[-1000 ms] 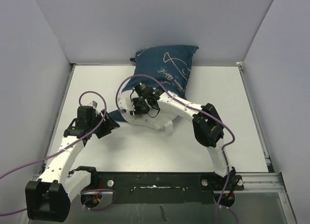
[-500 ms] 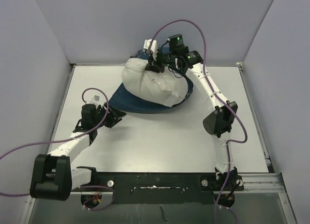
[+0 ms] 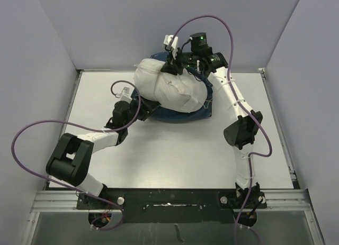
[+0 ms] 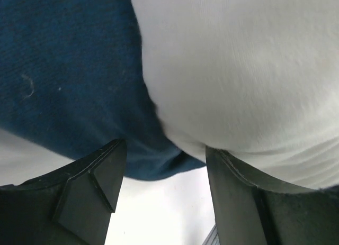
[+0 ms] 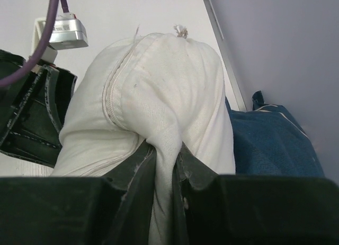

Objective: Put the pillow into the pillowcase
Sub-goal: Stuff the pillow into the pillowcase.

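Note:
The white pillow [image 3: 169,91] lies on top of the navy pillowcase [image 3: 175,114] at the back middle of the table. My right gripper [image 3: 172,65] is shut on a fold of the pillow [image 5: 169,112] at its far end; the pillowcase [image 5: 270,144] shows to the right in the right wrist view. My left gripper [image 3: 136,105] is open at the pillow's near left side. Between its fingers [image 4: 95,181] I see the pillowcase edge [image 4: 74,97] on the left, the pillow [image 4: 238,70] on the right and bare table below.
The white table [image 3: 169,155] is walled by grey panels on the left, back and right. Purple cables loop over both arms. The left arm's elbow [image 3: 69,163] sits at the near left and the right arm's elbow [image 3: 241,131] at the right.
My left gripper has reached forward and right, up against the pillow and pillowcase. My right gripper lifted the pillow to the back over the pillowcase, which now lies bunched beneath it.

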Robot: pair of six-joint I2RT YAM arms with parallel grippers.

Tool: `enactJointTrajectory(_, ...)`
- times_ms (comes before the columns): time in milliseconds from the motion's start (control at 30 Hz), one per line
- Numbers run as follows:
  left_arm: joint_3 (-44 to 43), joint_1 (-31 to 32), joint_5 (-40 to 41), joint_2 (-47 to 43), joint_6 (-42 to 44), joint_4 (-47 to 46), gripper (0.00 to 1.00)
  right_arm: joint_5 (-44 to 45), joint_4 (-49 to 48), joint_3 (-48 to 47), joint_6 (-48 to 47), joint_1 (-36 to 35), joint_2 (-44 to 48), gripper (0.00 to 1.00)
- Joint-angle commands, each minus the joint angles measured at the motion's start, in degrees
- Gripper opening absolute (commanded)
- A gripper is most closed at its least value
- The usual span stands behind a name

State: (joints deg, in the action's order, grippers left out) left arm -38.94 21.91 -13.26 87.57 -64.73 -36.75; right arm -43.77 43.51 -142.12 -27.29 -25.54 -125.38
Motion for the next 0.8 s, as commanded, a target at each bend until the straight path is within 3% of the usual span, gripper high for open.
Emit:
enactJointTrajectory(0,-5.2,3.0,5.4,4.6,-0.6,-5.7,0.59,1.2,-6.3,-0.8,1.4,1.5,0.9,0.00)
enactJointTrajectory(100,-7.6,4.8,8.8,6.6,2.2,-2.0,0.56,0.9,-6.4,-0.7,1.8,1.6,0.9,0.00)
enactJointTrajectory(167,-8.4,4.9,9.7,7.8,2.5,-0.2,0.41,1.0,-6.4,-0.6,1.9,1.5,0.9,0.00)
enactJointTrajectory(267,-9.1,4.9,10.6,8.2,4.0,2.7,0.34,1.2,-6.4,-0.2,1.8,1.7,1.1,0.00)
enactJointTrajectory(433,-4.3,4.8,7.9,6.8,4.6,-5.3,0.37,1.8,-6.0,0.1,1.5,1.9,1.1,0.00)
enactJointTrajectory(567,-1.1,4.6,3.1,4.7,7.9,-8.8,0.49,1.6,-6.0,0.1,1.7,2.0,0.9,0.00)
enactJointTrajectory(767,0.6,5.1,2.4,4.4,8.3,-8.7,0.50,1.4,-6.0,0.4,2.1,1.8,0.7,0.00)
